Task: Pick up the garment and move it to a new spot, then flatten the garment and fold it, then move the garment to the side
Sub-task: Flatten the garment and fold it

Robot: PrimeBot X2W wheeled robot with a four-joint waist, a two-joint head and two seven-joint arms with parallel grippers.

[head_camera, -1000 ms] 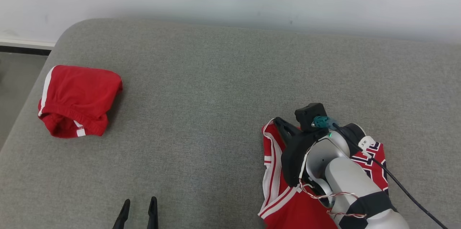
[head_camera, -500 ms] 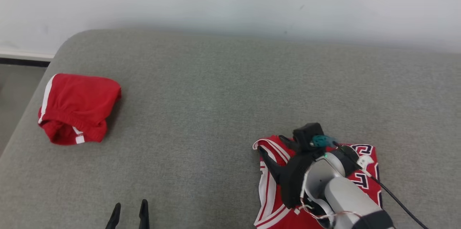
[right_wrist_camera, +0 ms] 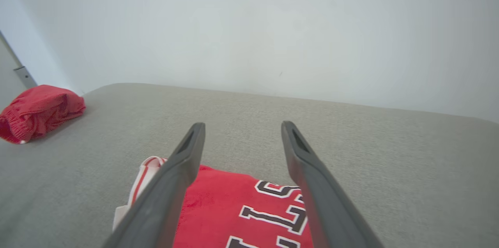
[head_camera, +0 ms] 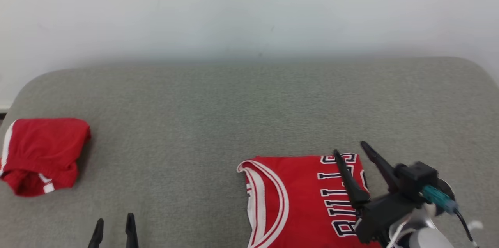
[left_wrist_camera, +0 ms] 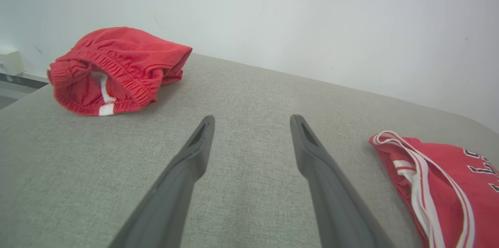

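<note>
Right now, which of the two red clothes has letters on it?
The folded jersey at the right, with dark lettering and white trim. The bunched red shorts at the left show no letters.

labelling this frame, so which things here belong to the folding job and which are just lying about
Job: folded red basketball jersey with white trim; open right claw over it.
Lying about: bunched red shorts; open left claw, idle.

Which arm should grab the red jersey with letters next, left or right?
Right, probably. The right fingers are open and hang just over the jersey, across its lettering. The left fingers, also open, are off to the side over bare couch.
</note>
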